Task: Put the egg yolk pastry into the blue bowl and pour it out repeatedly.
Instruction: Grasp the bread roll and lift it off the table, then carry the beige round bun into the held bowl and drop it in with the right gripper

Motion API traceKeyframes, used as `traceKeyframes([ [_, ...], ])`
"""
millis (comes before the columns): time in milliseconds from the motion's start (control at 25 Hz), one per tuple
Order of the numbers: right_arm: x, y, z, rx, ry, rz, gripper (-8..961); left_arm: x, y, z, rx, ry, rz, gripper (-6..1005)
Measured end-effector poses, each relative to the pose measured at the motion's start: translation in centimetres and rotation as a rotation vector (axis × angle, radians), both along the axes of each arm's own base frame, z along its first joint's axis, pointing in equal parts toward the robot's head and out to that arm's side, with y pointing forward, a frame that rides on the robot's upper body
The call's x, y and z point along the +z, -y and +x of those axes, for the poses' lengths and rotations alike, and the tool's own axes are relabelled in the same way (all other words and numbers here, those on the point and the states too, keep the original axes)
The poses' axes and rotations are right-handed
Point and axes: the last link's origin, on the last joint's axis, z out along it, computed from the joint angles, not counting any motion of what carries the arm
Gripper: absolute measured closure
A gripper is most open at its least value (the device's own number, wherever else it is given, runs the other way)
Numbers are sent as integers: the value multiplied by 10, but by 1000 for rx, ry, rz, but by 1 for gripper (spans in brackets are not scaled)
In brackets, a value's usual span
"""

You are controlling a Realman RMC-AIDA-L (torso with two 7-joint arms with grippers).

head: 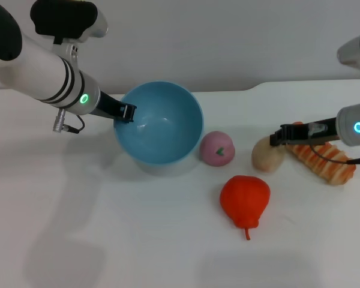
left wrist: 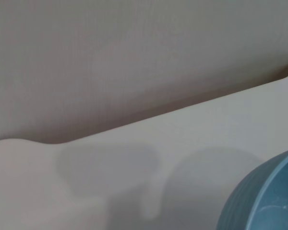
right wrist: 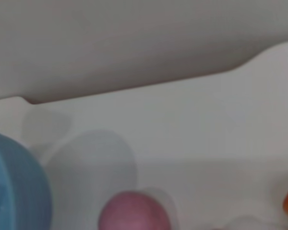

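Egg yolk pastry (head: 267, 155) down on the white table (head: 108, 240), right of centre, outside the blue bowl (head: 162, 123); pale tan lump, upper right side partly covered by the right gripper (head: 277, 137). Right gripper tips at the pastry's top edge, touching or nearly so; cannot tell whether clenched on it or spread. Just behind and to the right, touching or nearly touching the pastry, a long orange-striped bread roll (head: 324, 161) under the same arm. To the pastry's left, a pink ball (head: 216, 148) with a green mark, sitting between pastry and bowl and close against the bowl's wall. In front, well clear, a red pear-shaped fruit (head: 245, 201) with stem toward the camera. Bowl tilted, its opening facing the camera, empty inside; left gripper (head: 126, 112) at its left rim, apparently clamped over the edge, though the fingers' closure cannot be read for certain. Wrist views: blue wall (left wrist: 264, 201) only on the left; bowl edge (right wrist: 14, 187) and pink ball (right wrist: 133, 213) on the right. Step judged: pick-up of the pastry, loading not yet done. Next move likely calls for a firm pinch without nudging the roll, a lift over the pink ball, release inside the bowl held steady.
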Motion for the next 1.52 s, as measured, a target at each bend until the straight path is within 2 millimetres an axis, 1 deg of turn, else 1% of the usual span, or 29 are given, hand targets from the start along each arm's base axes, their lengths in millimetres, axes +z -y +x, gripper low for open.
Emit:
traceKeyframes([
  [200, 23, -6, -21, 87, -9, 19, 924, 1, 0, 0, 1, -1, -3, 1001],
  [320, 34, -10, -40, 165, -40, 24, 934, 0, 1, 2, 5, -4, -19, 1000],
  [400, 40, -13, -58, 236, -70, 26, 940, -1, 3, 3, 10, -7, -37, 1000],
  [560, 43, -19, -87, 343, -105, 16, 948, -3, 5, 7, 15, -10, -65, 1000],
  [760, 31, -22, -117, 435, -118, -33, 947, -4, 7, 10, 26, -8, -79, 1000],
  [880, 19, -18, -137, 503, -139, -77, 949, -5, 8, 9, 38, -7, -81, 1000],
  [960, 12, -17, -144, 523, -139, -96, 951, -6, 8, 7, 45, -5, -82, 1000],
  [1080, -1, -16, -148, 523, -133, -133, 952, -7, 9, 7, 48, -4, -83, 1000],
  [1280, -18, -15, -149, 546, -119, -177, 952, -7, 9, 6, 51, -2, -81, 1000],
  [1520, -22, -15, -151, 581, -148, -160, 953, -7, 10, 3, 64, 2, -76, 1000],
])
